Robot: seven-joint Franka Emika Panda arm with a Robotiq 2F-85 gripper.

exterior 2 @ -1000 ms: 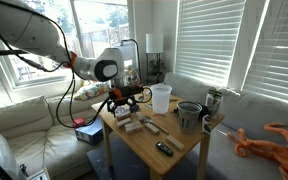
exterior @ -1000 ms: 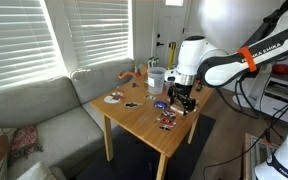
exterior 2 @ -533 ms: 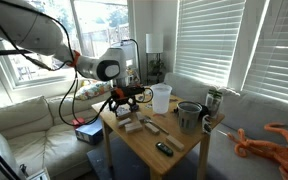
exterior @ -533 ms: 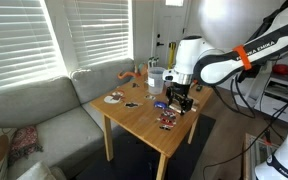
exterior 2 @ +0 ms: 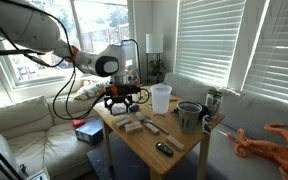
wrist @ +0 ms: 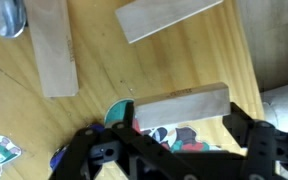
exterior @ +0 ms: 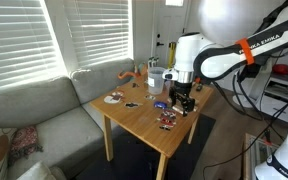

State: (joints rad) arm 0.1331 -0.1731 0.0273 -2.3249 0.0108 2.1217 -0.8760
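Observation:
In the wrist view my gripper (wrist: 184, 118) has its two black fingers against the ends of a pale wooden block (wrist: 184, 102), which lies crosswise between them. Under the block lie a colourful sticker (wrist: 170, 136) and a blue round piece (wrist: 118, 112) on the wooden table (wrist: 184, 60). Two more wooden blocks lie nearby, one to the left (wrist: 52, 50) and one at the top (wrist: 169, 18). In both exterior views the gripper (exterior: 184, 97) (exterior 2: 122, 97) hangs just above the table's edge.
On the table (exterior 2: 159, 138) stand a clear plastic cup (exterior 2: 161, 98), a grey mug (exterior 2: 189, 115) and a glass jar with a green plant. Loose blocks (exterior 2: 132, 125) and a small black item (exterior 2: 164, 148) lie there too. An orange toy octopus (exterior 2: 274, 140) lies on the sofa (exterior: 34, 110).
The gripper has risen slightly above the table; little else has moved.

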